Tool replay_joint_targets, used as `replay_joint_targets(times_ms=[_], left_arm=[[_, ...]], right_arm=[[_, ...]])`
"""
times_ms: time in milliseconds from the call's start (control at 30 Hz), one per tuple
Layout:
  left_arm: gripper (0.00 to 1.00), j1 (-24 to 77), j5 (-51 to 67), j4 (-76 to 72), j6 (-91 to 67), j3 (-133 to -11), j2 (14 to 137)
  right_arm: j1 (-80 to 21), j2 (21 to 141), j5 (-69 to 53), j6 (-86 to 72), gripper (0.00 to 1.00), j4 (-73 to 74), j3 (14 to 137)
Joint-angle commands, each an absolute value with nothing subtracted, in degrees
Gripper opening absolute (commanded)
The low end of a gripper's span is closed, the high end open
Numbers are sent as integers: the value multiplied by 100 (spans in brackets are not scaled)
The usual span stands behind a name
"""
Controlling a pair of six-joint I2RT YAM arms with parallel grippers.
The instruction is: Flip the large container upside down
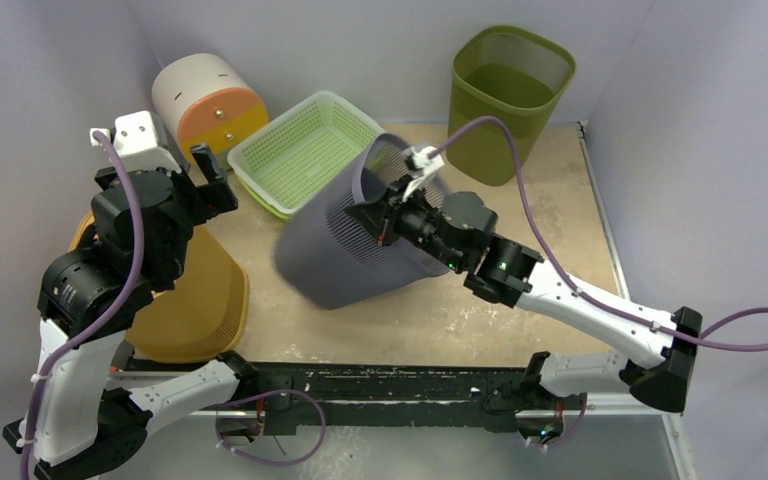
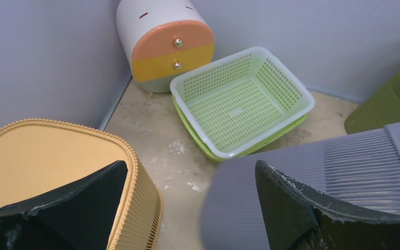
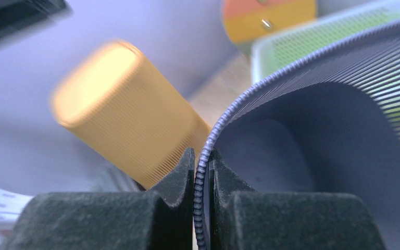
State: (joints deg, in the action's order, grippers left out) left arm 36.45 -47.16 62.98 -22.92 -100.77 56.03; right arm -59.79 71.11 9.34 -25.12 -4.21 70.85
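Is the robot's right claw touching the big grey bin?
Touching. The right wrist view shows the right gripper shut on the grey bin, with its rim pinched between both fingers and no gap.

**Robot lab test cell**

Table (image 1: 520,320) boxed in on three sides by blank lilac walls (image 1: 700,120). Left arm (image 1: 110,260) and right arm (image 1: 580,300) bolted to a black rail (image 1: 390,385) at the near edge, purple cables (image 1: 750,311) looping loose. Tabletop scuffed and stained. Contents read as test props: grey bin (image 1: 350,250), green bin (image 1: 510,95), yellow bin (image 1: 195,300), mesh tray (image 1: 305,150), toy drawers (image 1: 210,100).
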Motion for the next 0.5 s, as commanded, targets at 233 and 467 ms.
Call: replay_joint_targets(times_ms=[233,467], left_arm=[[90,3656,-4767,6665,-2170,-10810,5873],[90,3652,-4775,6559,-2171,-10533,5840]], right_arm=[[-6042,6673,480,-4748,0,-5699,4827],[-6018,6499,812,-5054,0,-5639,3933]])
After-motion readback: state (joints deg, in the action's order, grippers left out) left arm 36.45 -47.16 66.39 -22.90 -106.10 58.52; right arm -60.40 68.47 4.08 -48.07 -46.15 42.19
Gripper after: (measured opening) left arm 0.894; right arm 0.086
